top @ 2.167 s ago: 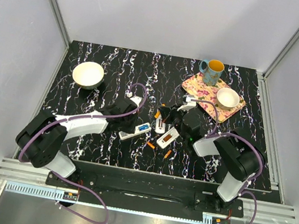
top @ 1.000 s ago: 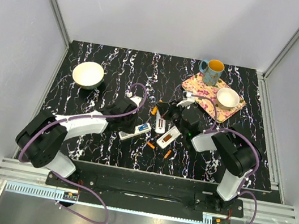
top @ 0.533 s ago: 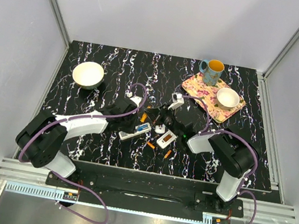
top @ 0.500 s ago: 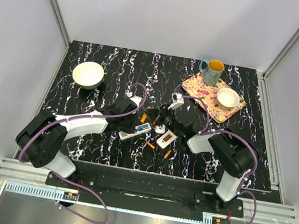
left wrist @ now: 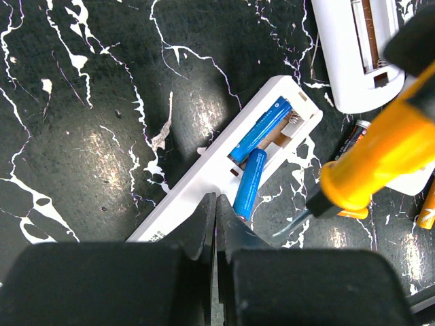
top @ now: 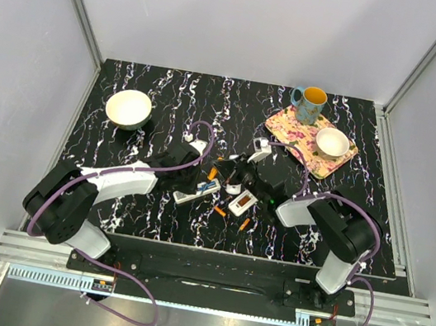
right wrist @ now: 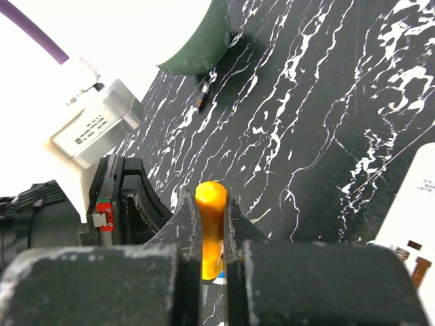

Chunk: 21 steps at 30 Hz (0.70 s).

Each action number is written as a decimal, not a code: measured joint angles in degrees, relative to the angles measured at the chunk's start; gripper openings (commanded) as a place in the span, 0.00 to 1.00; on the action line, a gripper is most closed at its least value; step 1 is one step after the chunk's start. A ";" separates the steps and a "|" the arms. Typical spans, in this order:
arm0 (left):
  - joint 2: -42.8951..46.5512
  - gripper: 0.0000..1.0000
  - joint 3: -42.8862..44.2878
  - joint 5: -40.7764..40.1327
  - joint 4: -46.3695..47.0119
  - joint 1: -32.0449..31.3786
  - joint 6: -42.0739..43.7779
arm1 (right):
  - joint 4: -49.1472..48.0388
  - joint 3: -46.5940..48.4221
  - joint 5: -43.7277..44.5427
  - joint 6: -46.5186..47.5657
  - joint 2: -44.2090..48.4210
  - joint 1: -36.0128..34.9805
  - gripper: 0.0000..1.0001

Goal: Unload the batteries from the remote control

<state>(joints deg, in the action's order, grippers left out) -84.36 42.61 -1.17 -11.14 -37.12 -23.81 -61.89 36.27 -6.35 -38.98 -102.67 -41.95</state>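
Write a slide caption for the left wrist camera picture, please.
Orange-handled screwdriver pointing at an opened white remote with two blue batteries, one tilted partly out.

quick headcount, fwiw:

arms (top: 114,183): 2
remotes (left wrist: 190,197): 2 for sure, one right at the left claw (left wrist: 214,204) tips, one just past it; a third white bit is too hidden to call
blue batteries (left wrist: 250,183): 2, both in the remote at the left claw
orange batteries (top: 220,211): 2 loose, near the right claw (right wrist: 211,207)
screwdriver (left wrist: 380,156): 1, in the right claw
white bowl (top: 129,108): 1
mug (top: 310,105): 1
small cup (top: 332,142): 1
tray (top: 289,127): 1
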 measured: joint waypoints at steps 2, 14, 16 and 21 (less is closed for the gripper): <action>0.00 0.00 0.00 -0.02 0.00 0.02 0.00 | -0.98 -1.18 1.18 0.63 1.29 0.00 0.00; 0.00 0.00 0.00 0.00 0.00 0.02 0.00 | -2.75 -1.11 9.42 7.10 1.88 0.00 0.00; 0.00 0.00 0.00 0.02 0.00 0.02 0.00 | -2.12 -0.31 10.47 8.00 1.40 0.00 0.00; 0.00 0.00 0.00 0.11 0.00 0.07 0.02 | -1.60 0.09 11.37 9.38 0.44 0.00 0.00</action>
<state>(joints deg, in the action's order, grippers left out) -84.36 42.61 -1.06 -11.14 -37.06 -23.79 -63.48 36.36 5.02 -29.61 -102.24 -41.95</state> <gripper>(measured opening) 0.012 0.063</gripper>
